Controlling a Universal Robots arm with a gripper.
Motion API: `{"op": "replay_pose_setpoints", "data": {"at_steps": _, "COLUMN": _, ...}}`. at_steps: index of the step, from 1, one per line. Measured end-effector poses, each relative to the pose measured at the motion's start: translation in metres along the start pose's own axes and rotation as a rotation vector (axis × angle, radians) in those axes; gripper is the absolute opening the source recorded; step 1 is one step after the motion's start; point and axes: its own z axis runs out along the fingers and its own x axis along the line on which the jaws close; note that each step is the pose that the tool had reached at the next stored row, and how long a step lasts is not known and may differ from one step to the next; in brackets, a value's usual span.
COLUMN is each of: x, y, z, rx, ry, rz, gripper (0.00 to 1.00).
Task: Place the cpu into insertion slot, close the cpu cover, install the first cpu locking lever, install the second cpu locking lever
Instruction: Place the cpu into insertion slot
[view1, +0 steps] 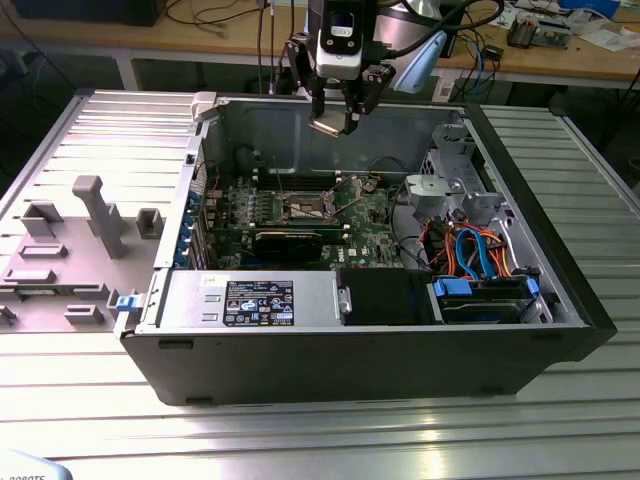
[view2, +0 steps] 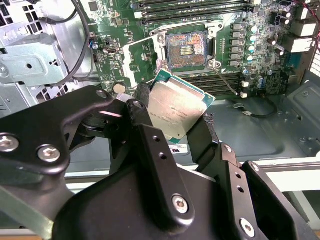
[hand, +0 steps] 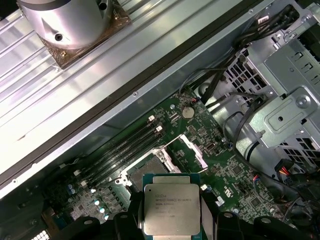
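Observation:
My gripper (view1: 334, 122) hangs above the open computer case, shut on the cpu (view1: 325, 126), a flat square chip with a silver-grey top. In both wrist views the black fingers (view2: 142, 102) clamp two opposite edges of the cpu (view2: 175, 106) (hand: 171, 209). The insertion slot (view2: 187, 49) (hand: 145, 172) lies uncovered on the green motherboard (view1: 360, 215), well below the chip, its dark centre exposed. Beside the slot, the silvery cpu cover (view2: 136, 59) (hand: 189, 151) is swung up. In the exterior view the slot (view1: 305, 208) sits near the middle of the board.
Memory slots (view2: 190, 7) run beside the socket. A long black card (view1: 290, 242) lies in front of it. A metal drive cage (view1: 450, 185) with orange and blue cables (view1: 470, 250) fills the exterior view's right of the case. A grey fixture plate (view1: 70, 240) stands outside on the left.

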Motion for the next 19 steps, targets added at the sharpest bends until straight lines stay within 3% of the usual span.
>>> {"op": "replay_pose_setpoints", "data": {"at_steps": 19, "x": 0.0, "y": 0.0, "z": 0.0, "rx": -0.0006, "ry": -0.0028, "rz": 0.031, "gripper": 0.55}}
